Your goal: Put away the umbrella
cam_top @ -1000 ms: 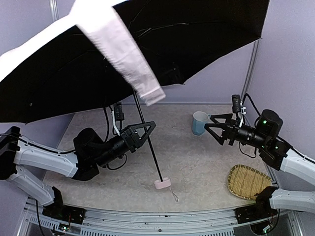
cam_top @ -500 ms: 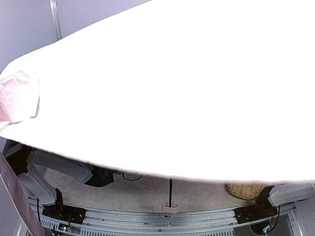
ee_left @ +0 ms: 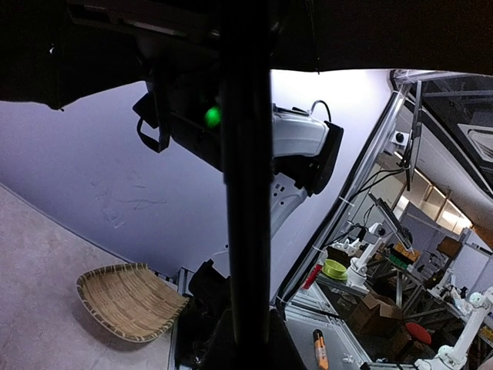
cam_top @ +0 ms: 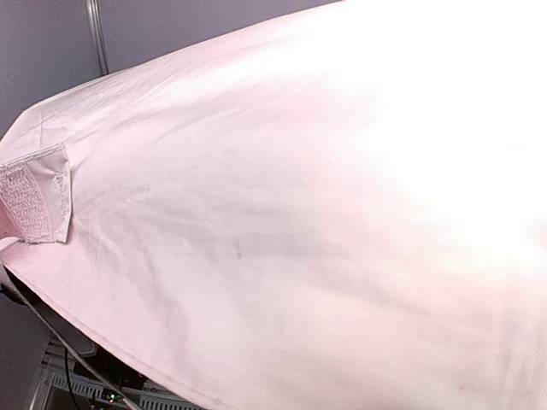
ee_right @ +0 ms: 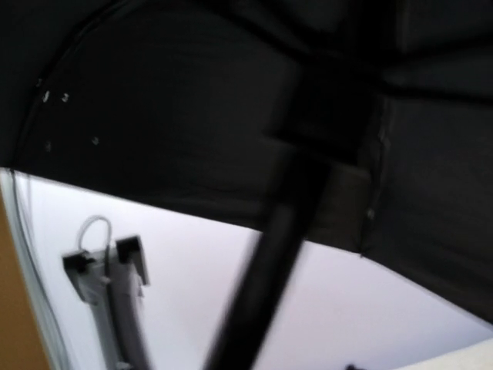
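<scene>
The umbrella's (cam_top: 282,213) pale pink canopy fills nearly the whole top view and hides both arms; its fastening strap (cam_top: 38,201) hangs at the left edge. In the left wrist view the thin black shaft (ee_left: 245,193) runs straight up from between the dark fingers of my left gripper (ee_left: 246,335), which is shut on it. The right wrist view shows the black lining (ee_right: 192,100) overhead and a blurred dark shaft (ee_right: 269,270) slanting close past the camera. The right gripper's own fingers cannot be made out there.
A woven bamboo tray (ee_left: 127,301) lies on the table's right side, near the right arm (ee_left: 296,142), which reaches up under the canopy with a green light on. A strip of the front rail (cam_top: 94,389) shows at the bottom left of the top view.
The open umbrella has tipped over towards the top camera, so its pink outside now covers the view where the black lining, both arms and the cup showed before.
</scene>
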